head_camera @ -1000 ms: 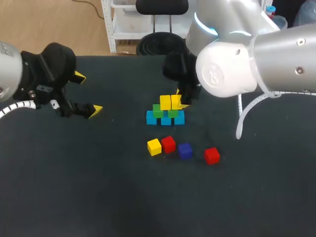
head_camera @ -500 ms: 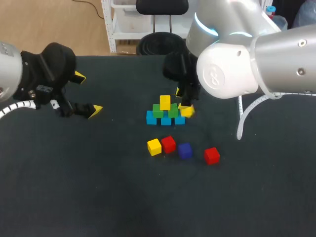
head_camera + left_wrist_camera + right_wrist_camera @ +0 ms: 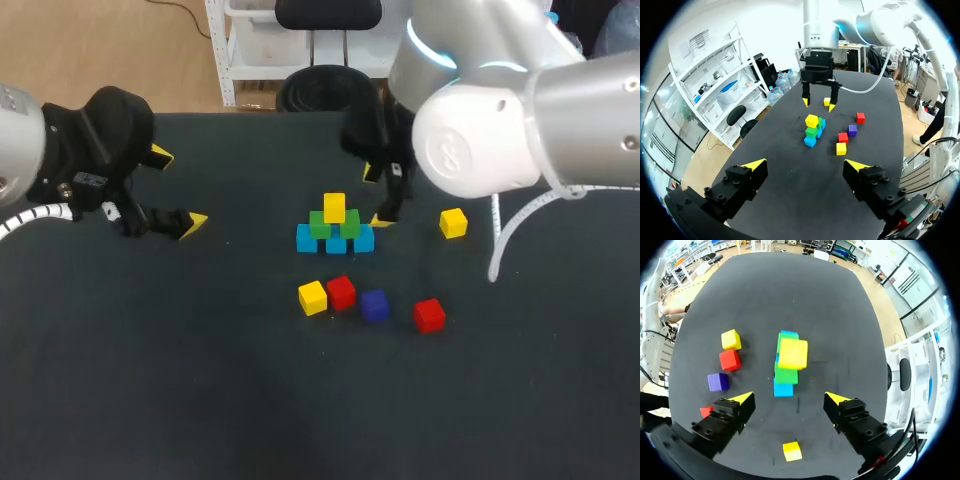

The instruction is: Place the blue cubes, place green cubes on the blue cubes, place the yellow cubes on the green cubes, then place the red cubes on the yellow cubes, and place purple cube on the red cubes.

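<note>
Since a second ago the fallen yellow cube (image 3: 453,222) has tumbled off the green cubes (image 3: 350,228). It now lies on the bench (image 3: 200,380), well apart to the right of the blue cubes (image 3: 336,242). The right hand (image 3: 378,198) has pulled back and hangs just beside the green cubes, fingers spread wide and holding nothing. The left hand (image 3: 177,189) sits far off at the left, also wide and empty. One other yellow cube (image 3: 334,207) sits on the green cubes. I judge the risk is a repeat. Setting the fallen yellow cube back beside it leaves little footing, so an off-centre release, or a finger brushing the neighbour, could topple both and shift the green cubes.
</note>
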